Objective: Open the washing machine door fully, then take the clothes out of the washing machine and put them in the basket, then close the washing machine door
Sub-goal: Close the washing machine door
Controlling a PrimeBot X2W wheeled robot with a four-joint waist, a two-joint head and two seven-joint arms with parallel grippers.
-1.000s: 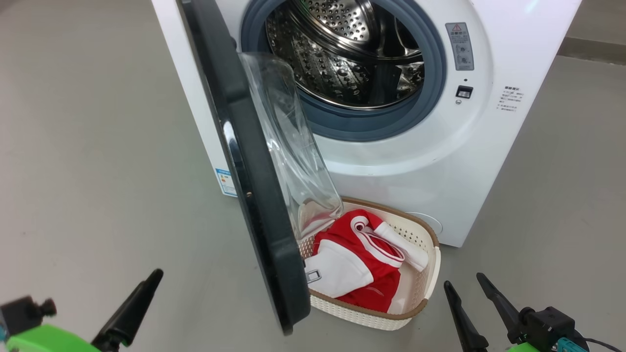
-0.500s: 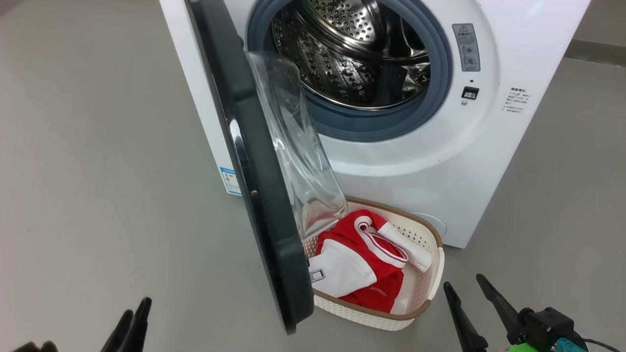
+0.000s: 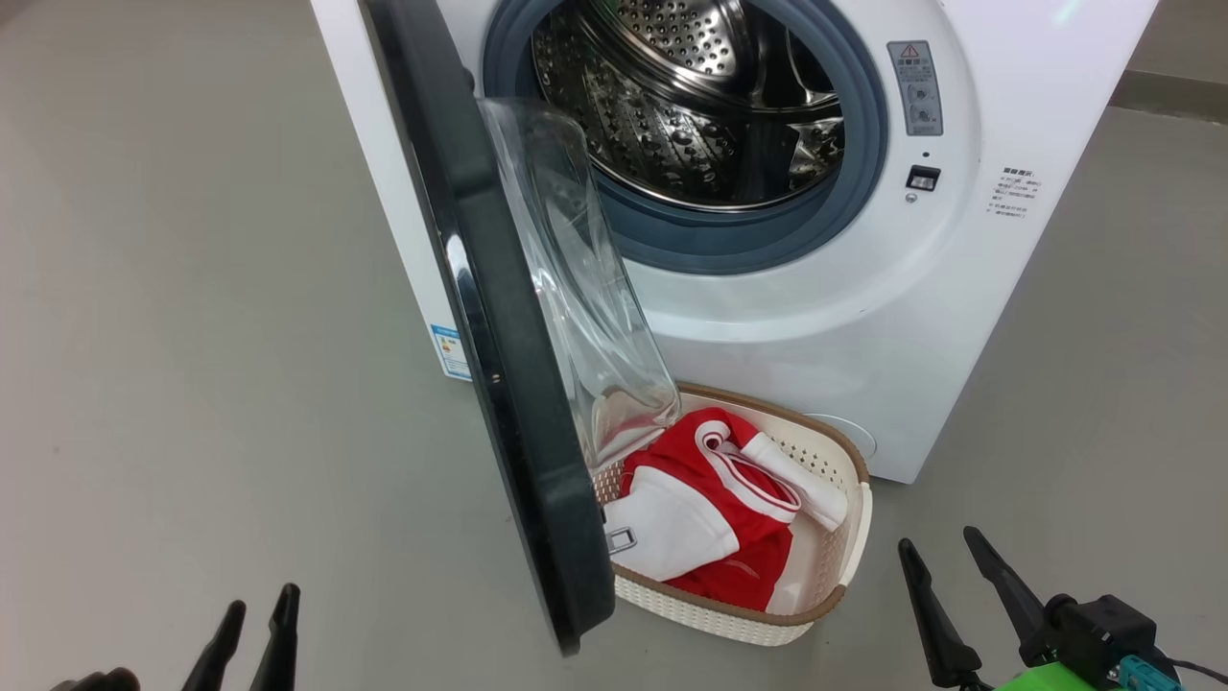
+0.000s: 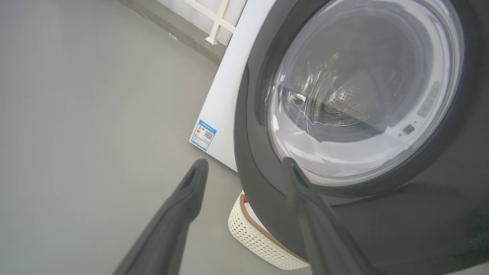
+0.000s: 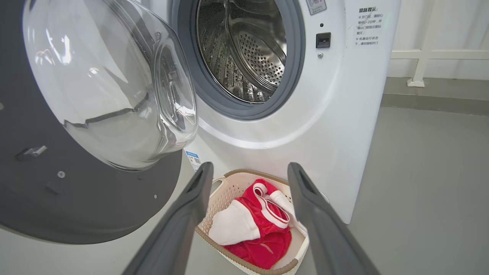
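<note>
The washing machine door (image 3: 499, 384) stands half-open and edge-on, barring the left approach to the drum opening (image 3: 691, 106) of the washing machine (image 3: 863, 317). Its lower rim overhangs the left end of the basket (image 3: 849, 566). From the right, the opening and the basket top are unobstructed. The clothes (image 3: 710, 509) occupy the basket. The floor (image 3: 192, 336) left of the door is open. The left tool (image 3: 261, 597) and right tool (image 3: 935, 537), fingers spread, stand apart from all obstacles.

a: floor condition?
b: floor (image 3: 173, 288): smooth, matte grey, evenly lit with a soft sheen.
a: far boundary?
b: a darker grey kerb (image 5: 431, 97) runs along the floor edge. behind it stands a white wall (image 5: 458, 26) with a white rail frame (image 5: 420, 57), its foot resting on the kerb.
</note>
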